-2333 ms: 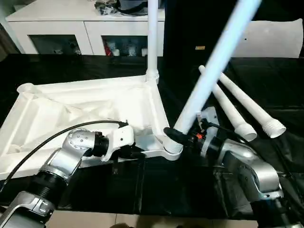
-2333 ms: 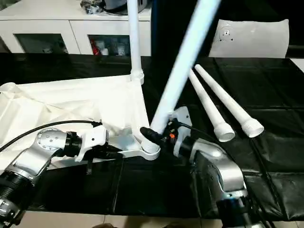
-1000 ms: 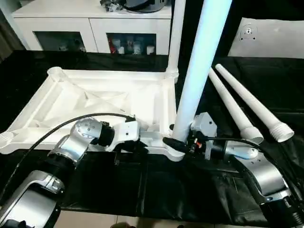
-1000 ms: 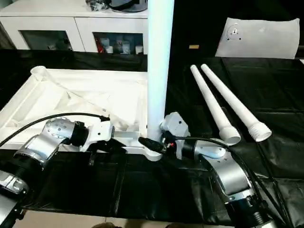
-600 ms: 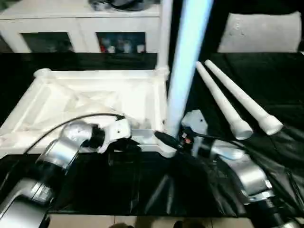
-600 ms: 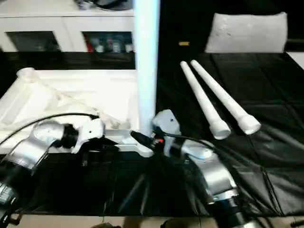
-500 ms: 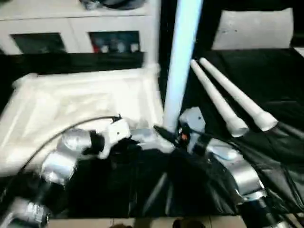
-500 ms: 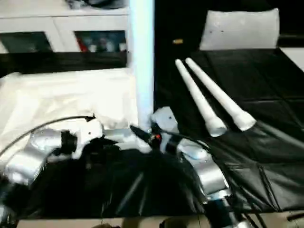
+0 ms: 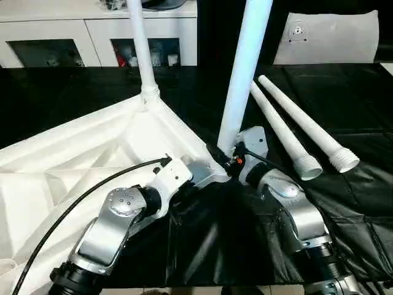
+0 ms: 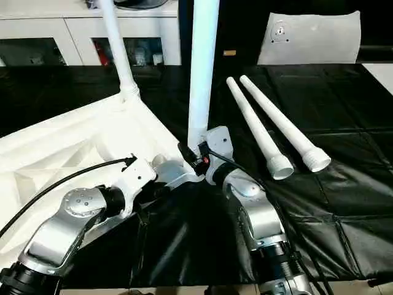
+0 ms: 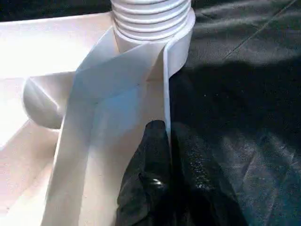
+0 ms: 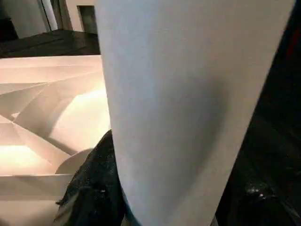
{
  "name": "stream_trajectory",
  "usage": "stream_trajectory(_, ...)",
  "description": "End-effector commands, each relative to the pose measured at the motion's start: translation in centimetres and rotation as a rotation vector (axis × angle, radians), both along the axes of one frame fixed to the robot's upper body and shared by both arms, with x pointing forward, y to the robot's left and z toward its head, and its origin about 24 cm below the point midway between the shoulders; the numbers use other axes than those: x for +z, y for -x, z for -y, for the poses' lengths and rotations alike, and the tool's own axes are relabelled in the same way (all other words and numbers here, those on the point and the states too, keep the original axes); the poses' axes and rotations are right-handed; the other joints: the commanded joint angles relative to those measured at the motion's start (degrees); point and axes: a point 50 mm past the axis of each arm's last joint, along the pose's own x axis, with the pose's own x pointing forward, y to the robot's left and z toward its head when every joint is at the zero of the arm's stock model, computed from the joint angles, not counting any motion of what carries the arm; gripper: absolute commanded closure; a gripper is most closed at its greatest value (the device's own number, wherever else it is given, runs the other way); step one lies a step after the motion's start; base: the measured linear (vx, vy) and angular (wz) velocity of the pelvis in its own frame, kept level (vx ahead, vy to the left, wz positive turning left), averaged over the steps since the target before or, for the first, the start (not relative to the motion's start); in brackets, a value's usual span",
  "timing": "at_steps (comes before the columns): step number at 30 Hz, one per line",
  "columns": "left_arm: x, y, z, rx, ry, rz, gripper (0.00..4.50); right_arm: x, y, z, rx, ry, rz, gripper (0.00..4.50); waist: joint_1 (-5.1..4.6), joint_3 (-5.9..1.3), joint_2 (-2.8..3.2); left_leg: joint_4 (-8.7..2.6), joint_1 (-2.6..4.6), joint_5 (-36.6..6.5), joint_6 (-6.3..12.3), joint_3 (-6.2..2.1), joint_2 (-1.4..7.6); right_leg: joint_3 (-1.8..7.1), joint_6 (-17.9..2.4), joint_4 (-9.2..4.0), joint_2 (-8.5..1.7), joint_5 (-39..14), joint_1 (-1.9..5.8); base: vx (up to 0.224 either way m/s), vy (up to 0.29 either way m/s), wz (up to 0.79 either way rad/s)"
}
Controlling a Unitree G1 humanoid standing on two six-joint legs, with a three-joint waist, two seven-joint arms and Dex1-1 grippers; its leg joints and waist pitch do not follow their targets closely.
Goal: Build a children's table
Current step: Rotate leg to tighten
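1. Two big changes stand out. The white tabletop (image 9: pixel 92 153) lies upside down on the black worktop (image 9: pixel 344 80), ribs up. It has swung round since a second ago, so one corner now points at the robot.
2. The near leg (image 9: pixel 245 67) was leaning far over to one side a moment ago. Now it stands almost straight up in that corner socket (image 9: pixel 218 175). I think this means the leg is lined up with its hole and ready to be twisted in tight.
3. The far leg (image 9: pixel 140 49) stands up in the back corner, as it did before. It looks done.
4. Two loose legs (image 9: pixel 282 132) (image 9: pixel 307 123) lie side by side on the worktop, just beside the tabletop on the robot's right. They wait their turn, so the job looks about half done.
5. The right pincer (image 9: pixel 222 157) is clamped around the bottom of the near leg, right above the socket.
6. The left pincer (image 11: pixel 164 141) is pinched tight on the thin rim of the tabletop, close to the same corner. It holds the tabletop steady.
7. The leg's thread rings (image 11: pixel 150 14) poke out above the socket in the left wrist view. So I think the leg is not all the way in yet.
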Motion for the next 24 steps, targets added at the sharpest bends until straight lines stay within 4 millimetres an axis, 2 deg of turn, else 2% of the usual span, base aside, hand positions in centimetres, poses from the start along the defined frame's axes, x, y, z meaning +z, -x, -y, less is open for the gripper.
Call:
stream_trajectory(1, -0.8, -0.4, -1.5, 0.08, -0.094, -0.021, 4.5, -3.8, 1.5, -0.5, 0.04, 0.042, -0.176, 2.59, 0.37, -1.62, 0.22, -5.47, -0.54, -12.6, 2.12, -2.81, 5.96, 3.89, -13.18, -4.59, -6.01, -18.29, 1.86, 0.0, 0.0, 0.0)
stream_trajectory(2, -0.7, -0.4, -1.6, 0.084, -0.094, -0.023, 4.5, -3.9, 1.5, -0.6, 0.048, 0.036, -0.18, 2.24, 0.36, -1.78, 0.32, -5.34, -0.58, -11.23, 2.27, -2.74, 5.92, 3.91, -13.75, -4.4, -6.02, -15.88, 1.97, 0.0, 0.0, 0.0)
stream_trajectory(3, -0.7, -0.4, -1.6, 0.087, -0.095, -0.023, 4.5, -3.9, 1.5, -0.6, 0.049, 0.034, -0.181, 2.24, 0.38, -1.83, 0.35, -5.29, -0.6, -10.86, 2.35, -2.72, 5.93, 3.9, -13.99, -4.34, -6.04, -15.2, 2.02, 0.0, 0.0, 0.0)
stream_trajectory(4, -0.7, -0.4, -1.6, 0.086, -0.106, -0.027, 4.5, -3.8, 1.5, -0.6, 0.05, 0.036, -0.172, 2.03, 0.37, -1.89, 0.34, -5.3, -0.6, -10.3, 2.54, -2.71, 5.96, 3.83, -14.4, -4.19, -5.98, -14.03, 2.06, 0.0, 0.0, 0.0)
stream_trajectory(6, -0.7, -0.3, -1.6, 0.085, -0.109, -0.028, 4.5, -3.8, 1.4, -0.6, 0.048, 0.036, -0.166, 2.03, 0.33, -1.96, 0.42, -5.19, -0.57, -9.98, 2.86, -2.63, 5.88, 3.81, -14.88, -4.17, -5.95, -13.05, 2.12, 0.0, 0.0, 0.0)
stream_trajectory(8, -0.6, -0.4, -1.7, 0.077, -0.11, -0.033, 4.5, -3.7, 1.2, -0.5, 0.05, 0.065, -0.13, 1.73, 0.32, -2.06, 0.56, -5.1, -0.61, -9.9, 2.87, -2.65, 5.86, 3.75, -15.32, -4.09, -5.99, -12.86, 2.23, 0.0, 0.0, 0.0)
stream_trajectory(9, -0.5, -0.4, -1.7, 0.07, -0.112, -0.038, 4.5, -3.7, 1.1, -0.4, 0.051, 0.082, -0.118, 1.6, 0.3, -2.06, 0.4, -5.08, -0.53, -9.93, 2.86, -2.57, 5.82, 3.72, -15.33, -4.13, -5.93, -12.99, 2.18, 0.0, 0.0, 0.0)
stream_trajectory(11, -0.1, -0.8, -2.0, 0.071, -0.106, -0.036, 4.5, -3.8, 1.2, -0.1, 0.068, 0.094, -0.12, 1.51, 0.35, -2.15, 0.75, -4.96, -0.51, -9.35, 2.91, -2.56, 5.8, 3.7, -15.66, -3.98, -5.94, -12.2, 2.27, 0.0, 0.0, 0.0)
stream_trajectory(12, 0.0, -0.9, -2.1, 0.063, -0.111, -0.031, 4.5, -3.8, 1.2, 0.1, 0.061, 0.09, -0.119, 1.39, 0.34, -2.2, 0.39, -4.94, -0.62, -8.88, 3.29, -2.55, 5.78, 3.68, -15.72, -3.95, -5.91, -11.58, 2.45, 0.0, 0.0, 0.0)
stream_trajectory(16, 0.3, -1.4, -2.5, 0.022, -0.119, -0.013, 4.5, -3.7, 1.3, 0.9, 0.054, 0.092, -0.103, 1.16, 0.56, -2.6, 0.47, -4.54, -0.42, -6.09, 4.44, -2.4, 5.7, 3.54, -16.41, -3.65, -5.83, -8.15, 2.5, 0.0, 0.0, 0.0)
stream_trajectory(17, 0.4, -1.4, -2.6, -0.025, -0.121, -0.019, 4.5, -3.5, 1.5, 1.5, 0.067, 0.092, -0.093, 1.07, 0.66, -2.74, 0.54, -4.36, -0.54, -4.32, 4.91, -2.37, 5.68, 3.47, -16.92, -3.36, -5.81, -5.67, 2.64, 0.0, 0.0, 0.0)
stream_trajectory(18, 0.4, -1.4, -2.7, -0.051, -0.123, -0.025, 4.5, -3.4, 1.5, 1.7, 0.077, 0.087, -0.092, 0.93, 0.72, -2.85, 0.34, -4.34, -0.79, -3.05, 5.72, -2.51, 5.67, 3.36, -16.94, -2.98, -5.85, -3.92, 2.97, 0.0, 0.0, 0.0)
stream_trajectory(21, 0.6, -1.6, -3.0, -0.092, -0.13, -0.028, 4.5, -3.3, 1.9, 2.6, 0.098, 0.078, -0.11, 0.73, 0.81, -2.92, 0.5, -4.07, -0.48, -2.2, 6.91, -2.32, 5.63, 3.29, -17.61, -2.86, -5.79, -1.91, 2.81, 0.0, 0.0, 0.0)
stream_trajectory(22, 0.7, -1.8, -3.4, -0.162, -0.154, -0.024, 4.5, -3.0, 2.5, 3.7, 0.137, 0.085, -0.09, 0.73, 1.04, -2.95, 0.51, -3.94, -0.52, -1.26, 7.55, -2.27, 5.58, 3.22, -17.68, -2.84, -5.78, -0.88, 2.84, 0.0, 0.0, 0.0)
stream_trajectory(23, 0.7, -1.8, -3.4, -0.162, -0.154, -0.024, 4.5, -3.0, 2.5, 3.7, 0.137, 0.085, -0.09, 0.73, 1.32, -3.06, 0.54, -3.82, -0.3, -1.0, 7.77, -2.22, 5.63, 3.23, -17.57, -2.77, -5.81, -0.49, 2.81, 0.0, 0.0, 0.0)
stream_trajectory(24, 0.7, -1.9, -3.5, -0.192, -0.166, -0.018, 4.5, -2.9, 2.6, 4.0, 0.151, 0.088, -0.081, 0.47, 1.3, -3.23, 0.52, -3.69, -0.44, 0.75, 8.08, -2.24, 5.7, 3.22, -18.18, -2.26, -5.86, 2.14, 2.94, 0.0, 0.0, 0.0)
